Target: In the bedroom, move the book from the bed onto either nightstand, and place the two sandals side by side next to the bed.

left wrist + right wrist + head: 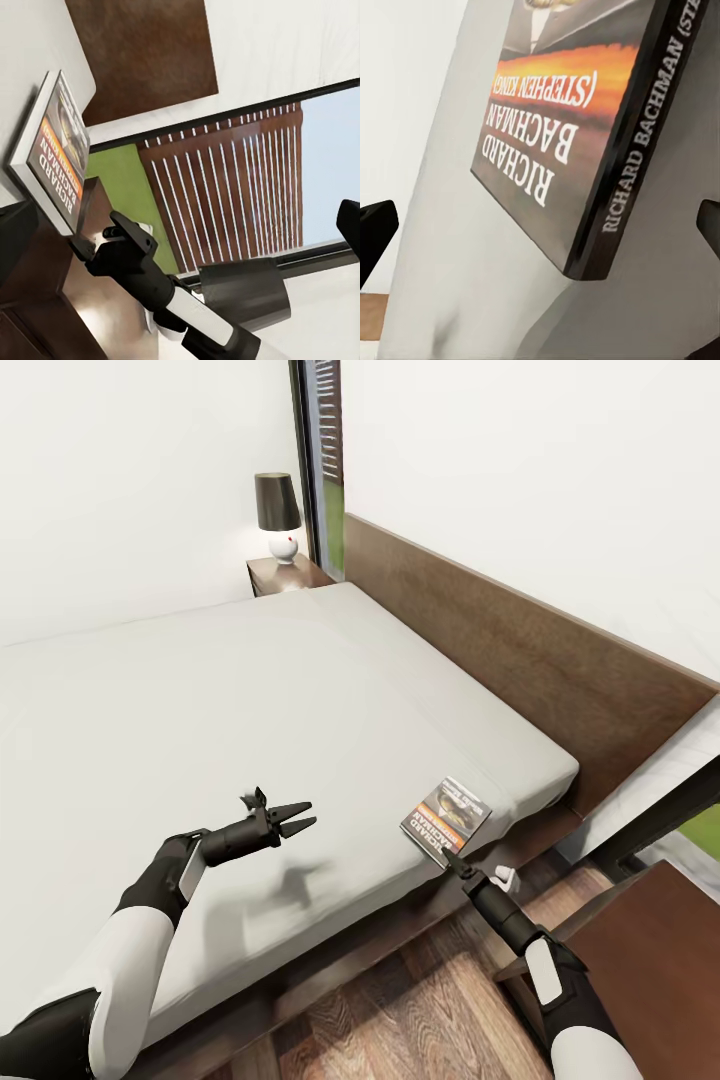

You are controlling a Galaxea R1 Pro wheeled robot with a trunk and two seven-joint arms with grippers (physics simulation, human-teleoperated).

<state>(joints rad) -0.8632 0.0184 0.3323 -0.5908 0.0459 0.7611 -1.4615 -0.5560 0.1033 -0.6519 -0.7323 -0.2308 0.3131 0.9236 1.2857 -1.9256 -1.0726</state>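
Orange-banded dark book; off-white bed

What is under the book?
The book lies on the bed's white mattress, near its corner. Whatever is directly beneath its cover is hidden.

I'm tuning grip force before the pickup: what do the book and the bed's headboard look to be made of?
The book looks like a thick paperback: glossy printed cover, flat black spine with white lettering, likely card and paper. The headboard looks like dark brown wood with faint grain and a matte finish, though a render leaves veneer or solid wood open.
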